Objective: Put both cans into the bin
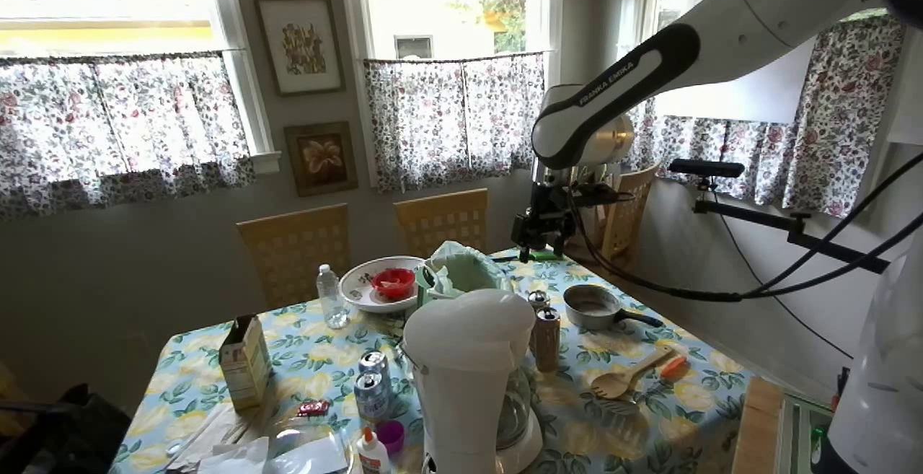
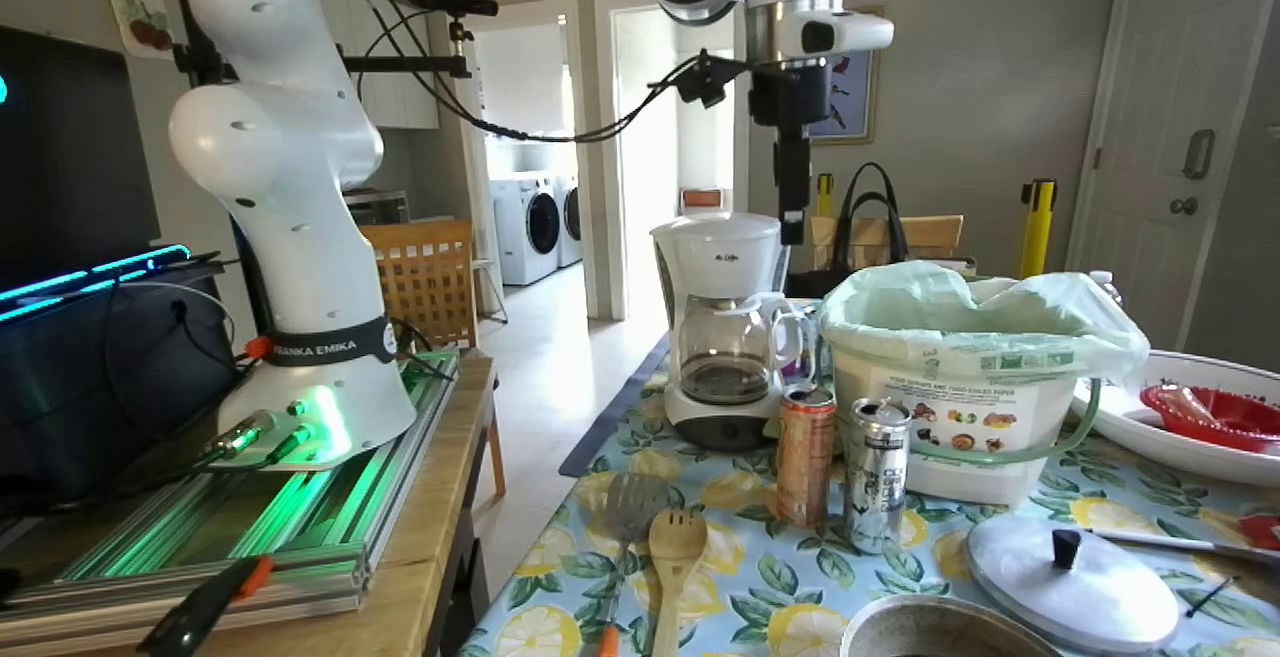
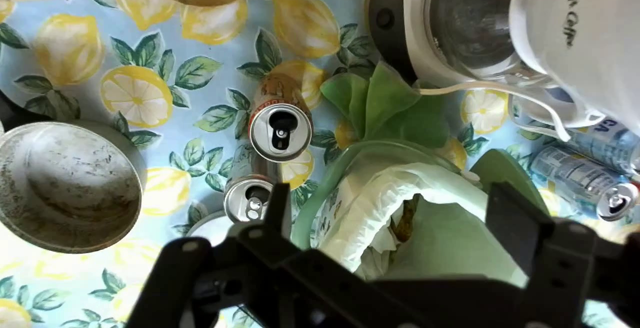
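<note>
The black tool (image 3: 387, 195) hangs, fingers apart. In an exterior view, a slim orange can (image 2: 805, 462) and silver can (image 2: 877, 482) stand near the green-lined white bin (image 2: 955, 417), white coffee maker (image 2: 715, 262) left.

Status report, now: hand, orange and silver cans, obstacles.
Hand open, empty. Orange can, silver can upright outside bin. Coffee maker near bin may crowd the approach.

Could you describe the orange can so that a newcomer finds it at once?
Find the white coffee maker, with the lined bin nearby. In an exterior view, the orange can stands upright between this machine and the silver can. Its orange side sets it apart from that neighbour.
</note>
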Robot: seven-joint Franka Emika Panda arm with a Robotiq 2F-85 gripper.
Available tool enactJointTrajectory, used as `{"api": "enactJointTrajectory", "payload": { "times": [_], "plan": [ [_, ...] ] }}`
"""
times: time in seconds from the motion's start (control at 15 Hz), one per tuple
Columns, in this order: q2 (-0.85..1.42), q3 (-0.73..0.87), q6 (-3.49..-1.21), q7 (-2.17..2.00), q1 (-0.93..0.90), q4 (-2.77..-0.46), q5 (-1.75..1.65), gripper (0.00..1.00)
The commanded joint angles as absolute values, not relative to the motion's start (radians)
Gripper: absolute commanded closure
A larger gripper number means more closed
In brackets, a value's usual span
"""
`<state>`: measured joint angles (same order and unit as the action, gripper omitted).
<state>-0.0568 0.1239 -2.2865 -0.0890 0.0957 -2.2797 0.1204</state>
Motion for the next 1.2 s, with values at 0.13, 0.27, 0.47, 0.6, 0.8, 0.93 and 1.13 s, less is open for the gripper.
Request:
{"api": "enactJointTrajectory", "payload": {
  "times": [0.13, 0.27, 0.47, 0.6, 0.8, 0.93, 1.13],
  "plan": [
    [0.067, 0.135, -2.314, -0.030, 0.120, -2.231, 0.151, 0.00],
    [0.097, 0.137, -2.335, -0.028, 0.129, -2.225, 0.154, 0.00],
    [0.136, 0.137, -2.351, -0.025, 0.142, -2.215, 0.157, 0.00],
    [0.103, 0.135, -2.342, -0.063, 0.136, -2.243, 0.119, 0.00],
    [0.101, 0.135, -2.342, -0.063, 0.136, -2.243, 0.119, 0.00],
    [0.108, 0.134, -2.356, -0.052, 0.136, -2.241, 0.113, 0.00],
    [0.148, 0.136, -2.396, -0.056, 0.137, -2.241, 0.103, 0.00]
  ]
}}
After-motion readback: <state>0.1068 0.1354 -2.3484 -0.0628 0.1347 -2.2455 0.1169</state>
